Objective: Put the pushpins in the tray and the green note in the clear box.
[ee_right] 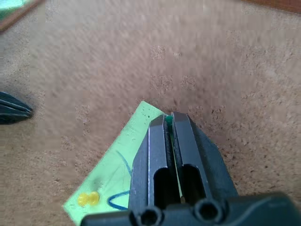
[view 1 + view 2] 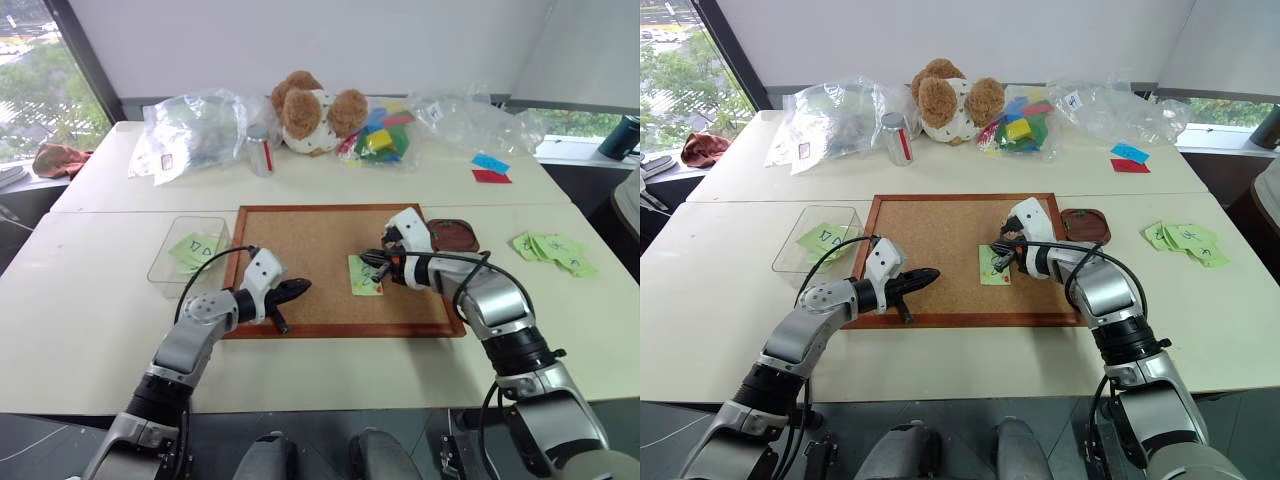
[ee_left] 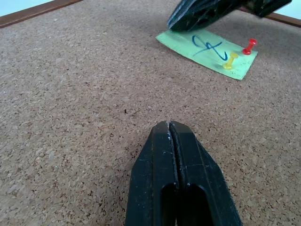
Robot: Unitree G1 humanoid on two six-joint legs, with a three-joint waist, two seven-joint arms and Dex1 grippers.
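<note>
The green note lies on the cork board, right of the middle, with a blue scribble on it. A yellow pushpin and a red pushpin stand in it. My right gripper is at the note's far corner, shut on a small green pushpin whose head shows between the tips. My left gripper is shut and empty over the board's left part, apart from the note. The dark reddish-brown tray sits just off the board's right edge. The clear box, left of the board, holds green slips.
At the back of the table are wrinkly plastic bags, a metal can, a teddy bear and coloured blocks. Blue and red slips lie at the back right. More green slips are scattered at the right.
</note>
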